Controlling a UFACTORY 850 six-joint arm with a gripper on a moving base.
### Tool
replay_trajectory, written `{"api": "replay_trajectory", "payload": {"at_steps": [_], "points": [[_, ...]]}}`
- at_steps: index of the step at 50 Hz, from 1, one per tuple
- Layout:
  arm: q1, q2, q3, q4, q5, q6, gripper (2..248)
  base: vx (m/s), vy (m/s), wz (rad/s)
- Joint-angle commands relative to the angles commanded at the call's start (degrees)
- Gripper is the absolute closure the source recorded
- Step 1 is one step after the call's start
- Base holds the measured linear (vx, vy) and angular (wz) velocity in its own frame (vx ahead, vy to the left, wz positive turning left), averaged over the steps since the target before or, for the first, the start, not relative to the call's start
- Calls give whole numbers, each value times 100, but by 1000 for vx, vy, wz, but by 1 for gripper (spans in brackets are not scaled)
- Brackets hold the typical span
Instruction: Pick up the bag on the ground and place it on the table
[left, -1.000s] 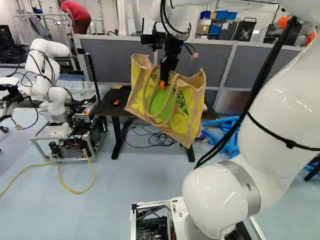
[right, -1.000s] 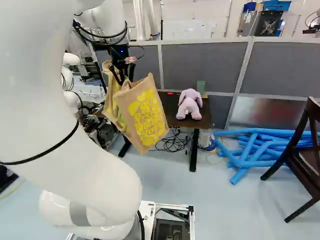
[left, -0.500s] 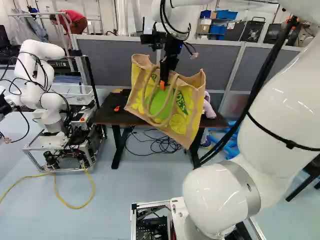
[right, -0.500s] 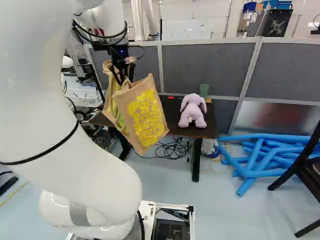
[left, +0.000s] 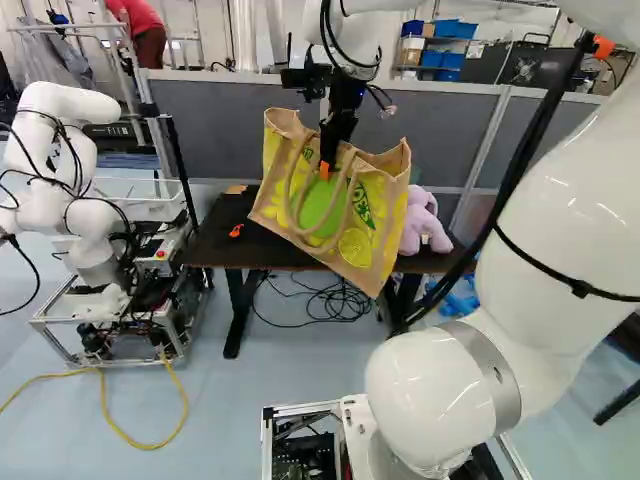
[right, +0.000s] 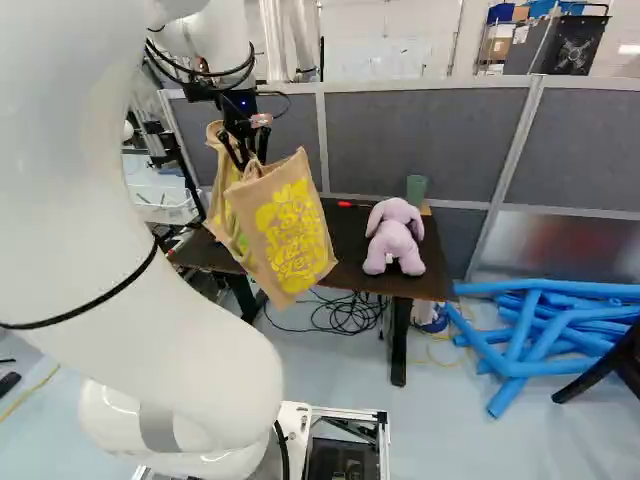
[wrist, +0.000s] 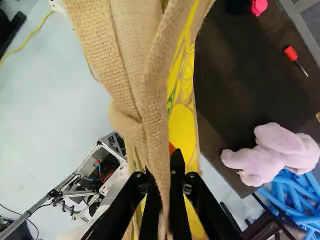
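Bag (left: 325, 215) — fabric pinched btwn claw (left: 326, 166) fingers — bulk hangs below.

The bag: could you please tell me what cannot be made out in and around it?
- Anything deep inside the bag: hidden by its own sides, both base views.
- The table directly behind it: hidden by the bag, left base view.
- The chair's rest: cut off, right base view's edge.
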Motion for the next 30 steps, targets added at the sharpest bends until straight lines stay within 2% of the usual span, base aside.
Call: {"api": "replay_trajectory", "payload": {"at_steps": [30], "points": [[0, 0, 0, 0, 0, 0, 228, 128, 2, -3]]}}
